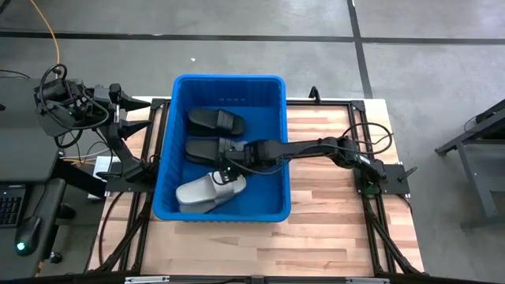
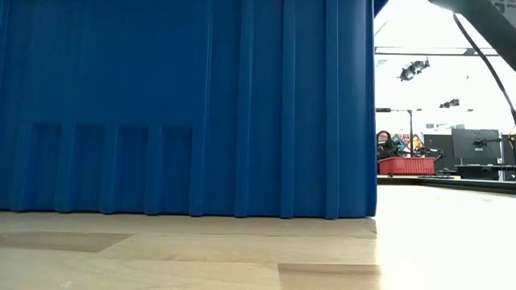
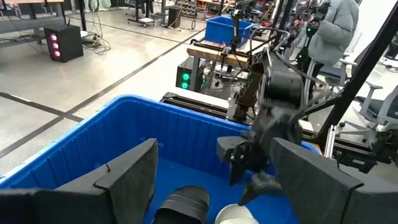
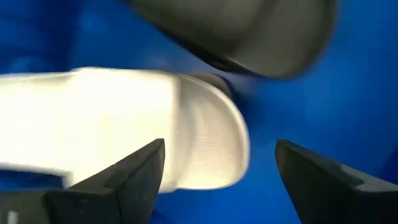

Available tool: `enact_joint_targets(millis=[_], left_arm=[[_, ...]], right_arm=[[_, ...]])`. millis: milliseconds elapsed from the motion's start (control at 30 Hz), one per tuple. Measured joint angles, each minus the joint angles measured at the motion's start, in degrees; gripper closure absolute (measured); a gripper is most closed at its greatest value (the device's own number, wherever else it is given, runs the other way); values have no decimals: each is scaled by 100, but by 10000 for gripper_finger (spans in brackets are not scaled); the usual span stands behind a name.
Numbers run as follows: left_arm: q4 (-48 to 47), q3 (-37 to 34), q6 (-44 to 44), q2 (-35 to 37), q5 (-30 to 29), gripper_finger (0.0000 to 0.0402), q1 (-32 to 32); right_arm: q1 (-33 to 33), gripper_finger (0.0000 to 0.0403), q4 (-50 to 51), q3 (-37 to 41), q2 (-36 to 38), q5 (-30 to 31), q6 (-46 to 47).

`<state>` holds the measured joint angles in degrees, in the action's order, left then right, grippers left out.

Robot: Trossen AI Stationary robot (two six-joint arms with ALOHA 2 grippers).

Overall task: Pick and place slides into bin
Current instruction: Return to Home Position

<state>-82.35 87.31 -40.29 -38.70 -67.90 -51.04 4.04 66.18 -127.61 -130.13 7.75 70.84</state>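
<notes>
Slides lie inside the bin, which stands on the wooden surface between the two arms. Seen from above, one black slide lies at the upper end. A second black slide lies across the middle, and the light grey slides are bunched together at the lower end.

The right pincer reaches into the bin from the right side. Its fingers are spread wide and hold nothing, and it is low over the grey slides, just beside the second black slide. In the right wrist view a grey slide's ribbed strap shows past the parted fingers, against the blue floor.

The left pincer waits outside the bin at its left wall, also wide and empty. Its wrist camera looks over the rim at the right pincer inside. It also shows a black slide and the edge of a grey one.

From surface height, the bin's ribbed wall fills most of the view. It sits flat on the boards.
</notes>
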Motion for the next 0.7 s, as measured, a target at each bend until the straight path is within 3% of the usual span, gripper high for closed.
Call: enact_joint_targets(millis=[100,233,400,567,700], left_arm=[[0,0,-167,0,-50,103,1],[0,0,-472,-2,-422,103,1],[-27,2,-1,41,100,103,1],[-4,12,-181,52,585,103,1],[253,-169,-171,65,728,103,1]], right_arm=[[-66,111,85,-405,7,-209,-802],[-109,111,-268,-698,109,-122,-837],[-39,111,-1127,-730,336,-206,-1787],[-85,111,-1976,-705,594,-298,-2692],[-137,111,-2613,-713,684,-800,-3487]])
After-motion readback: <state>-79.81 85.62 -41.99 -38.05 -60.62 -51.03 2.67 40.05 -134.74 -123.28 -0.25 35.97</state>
